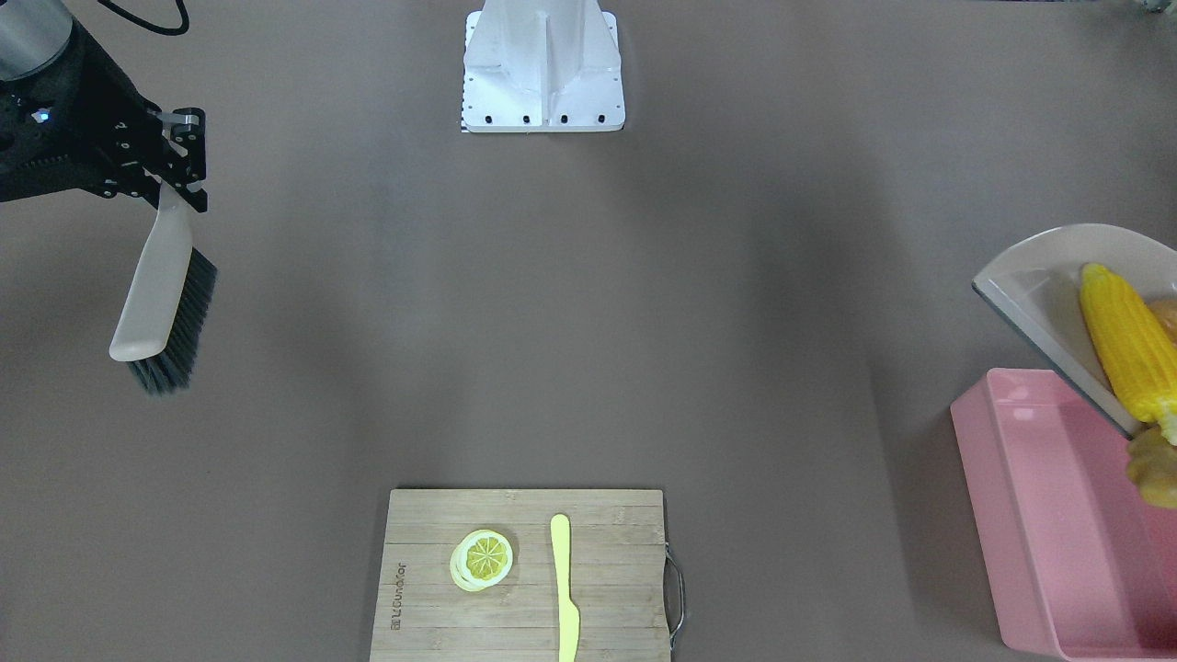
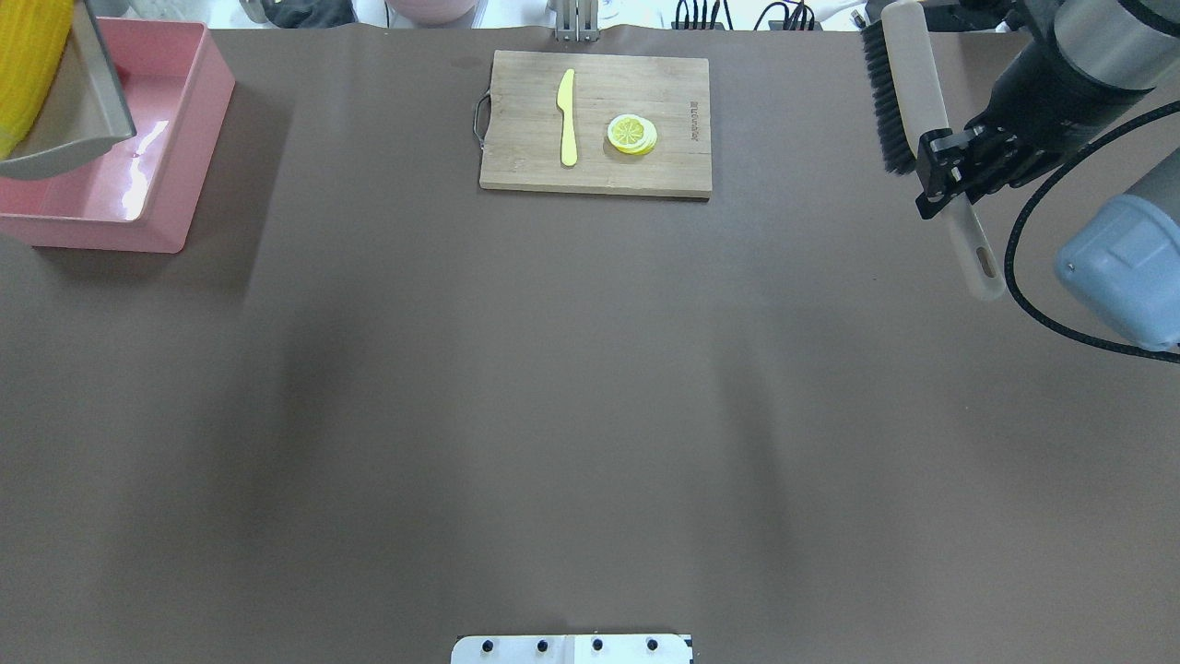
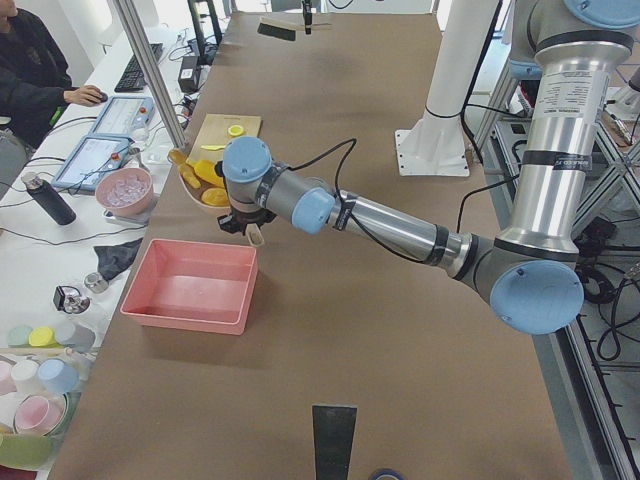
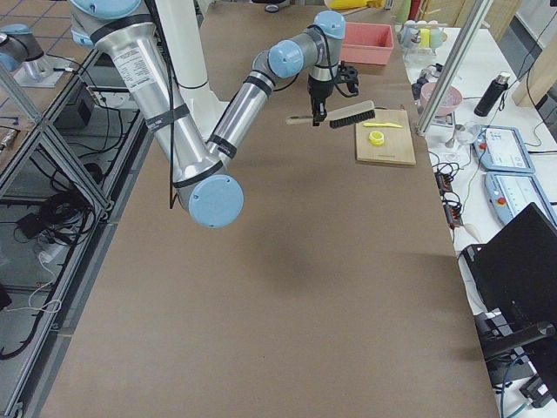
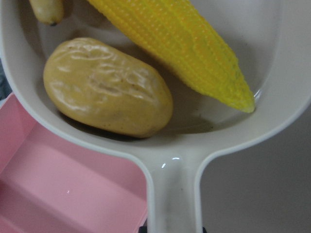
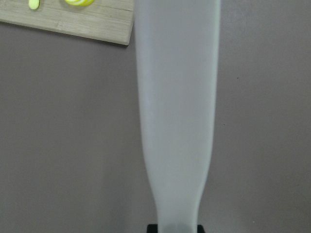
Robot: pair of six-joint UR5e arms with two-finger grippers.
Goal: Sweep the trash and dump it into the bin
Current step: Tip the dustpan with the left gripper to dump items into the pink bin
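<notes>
Holding a beige dustpan [image 1: 1030,276] clear of the table [image 1: 588,322] with the left gripper [image 3: 242,222], clamped on the pan's handle; seen in the left wrist view as 2 dark finger ends at the bottom edge, 1 on each side of that handle. Carrying all 3 pieces of trash inside the pan: yellow corn cob [image 5: 184,48] lying slantwise across it, tan-brown potato-like lump [image 5: 107,87] just beside the cob and against the wall nearest the handle, knobbly ginger-like root [image 5: 46,9] at the far end, mostly cut off by the frame. Overlapping the pink bin [image 1: 1030,515] in the front-facing and overhead views, with pink floor showing under the pan's left side from the wrist; cannot tell exactly which part of the bin lies beneath. Both at the table's end on the robot's left.

Gripping a brush [image 1: 161,294] with the right gripper [image 1: 179,170], closed tight on the pale handle, at the opposite end of the table. Turning the dark bristles [image 1: 184,322] toward the table's middle.

Lying on a wooden cutting board [image 1: 524,588] at the operators' edge, mid-table: a lemon slice [image 1: 482,559] and a pale yellow knife [image 1: 563,588], near each other, not touching. Standing at the robot's edge: a white base plate [image 1: 542,83]. Seated at a desk beside the table in the exterior left view: a person [image 3: 30,60].
</notes>
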